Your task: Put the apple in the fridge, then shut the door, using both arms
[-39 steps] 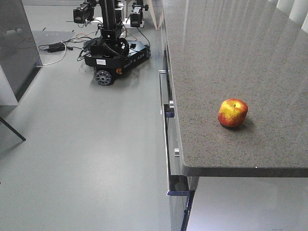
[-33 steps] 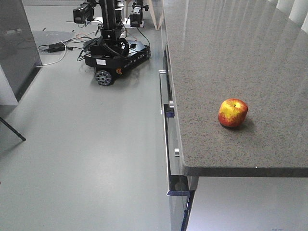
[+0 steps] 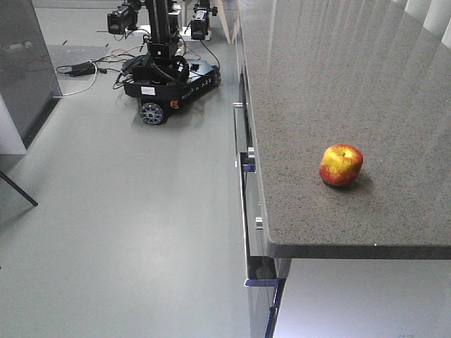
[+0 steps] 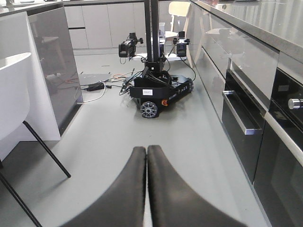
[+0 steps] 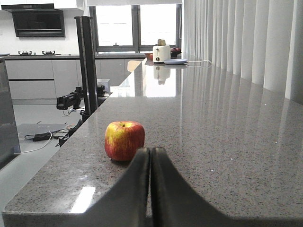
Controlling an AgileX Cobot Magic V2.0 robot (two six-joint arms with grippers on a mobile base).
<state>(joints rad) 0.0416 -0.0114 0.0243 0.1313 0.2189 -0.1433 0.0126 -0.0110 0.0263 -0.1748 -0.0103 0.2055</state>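
The floor (image 3: 127, 211) is smooth, matt pale grey. Beside it runs my bench (image 3: 338, 84), a long slab of speckled grey stone, polished enough to mirror the window light, with a square near corner. Under its long left edge hang glossy flat cabinet fronts (image 3: 243, 176) with straight metal bar handles. Far off on the floor, past the bench's far left side, stands a black wheeled robot (image 3: 169, 81) with a tall mast and loose cables around it.

My left gripper (image 4: 147, 150) hangs over the floor, its two curved black fingers pressed together along their length, holding nothing. My right gripper (image 5: 150, 151) sits well above the bench top's height, back from its near edge, fingers likewise pressed together and empty, short of the apple (image 5: 124, 140).

The apple (image 3: 341, 165) is round and waxy, red streaked with yellow, stem dimple up. It rests on the stone close to the near edge, in from the left edge.

Nothing has shifted since half a second ago.
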